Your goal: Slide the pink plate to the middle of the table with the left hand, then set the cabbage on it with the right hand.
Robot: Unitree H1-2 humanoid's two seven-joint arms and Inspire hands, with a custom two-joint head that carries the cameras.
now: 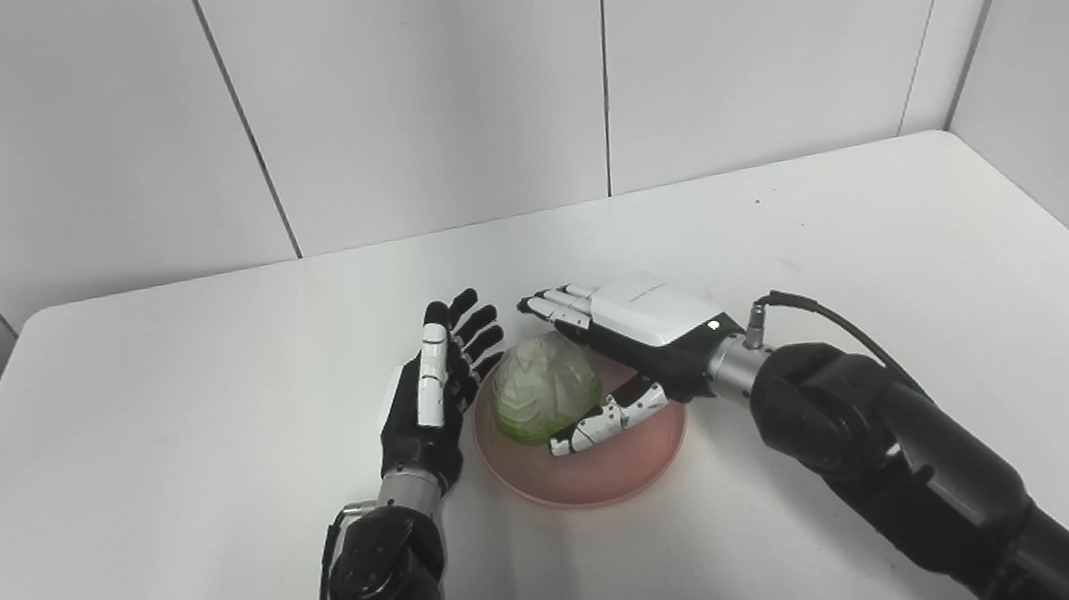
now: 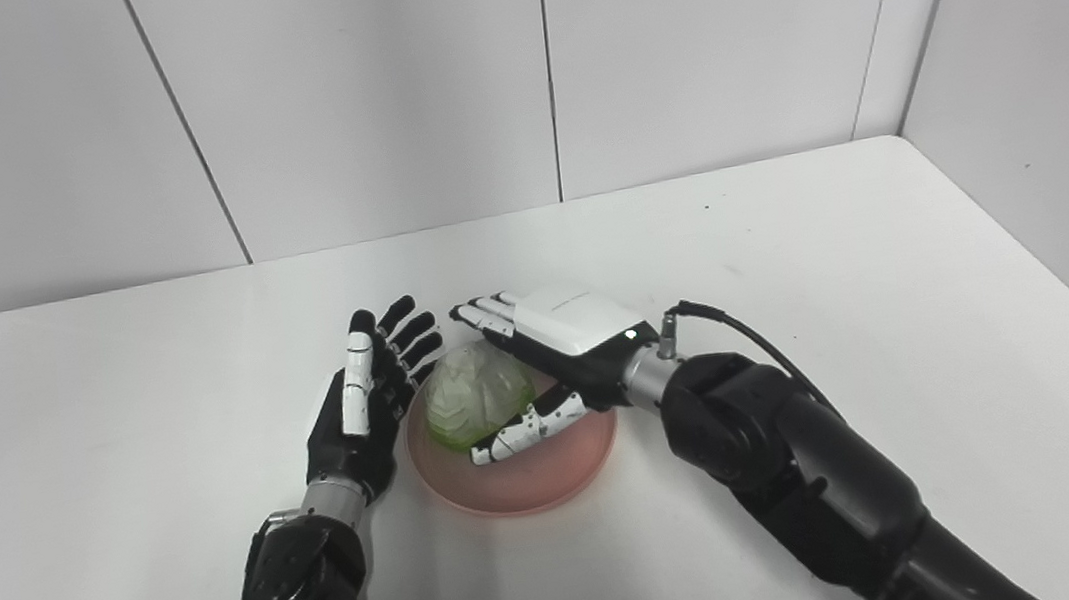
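Note:
The pink plate [image 1: 604, 468] lies near the middle of the white table. The pale green cabbage [image 1: 544, 384] rests on its left part. My right hand [image 1: 634, 334] is open around the cabbage: its straight fingers [image 1: 555, 305] run along the far side and its thumb [image 1: 609, 420] lies along the near side, over the plate. I cannot tell whether they touch the cabbage. My left hand [image 1: 434, 392] is open and empty, palm facing the plate, just left of the rim, its fingers spread and pointing away from me.
The white table [image 1: 201, 378] has rounded far corners and grey wall panels behind it. A cable [image 1: 828, 312] loops up from my right wrist. Nothing else stands on the table.

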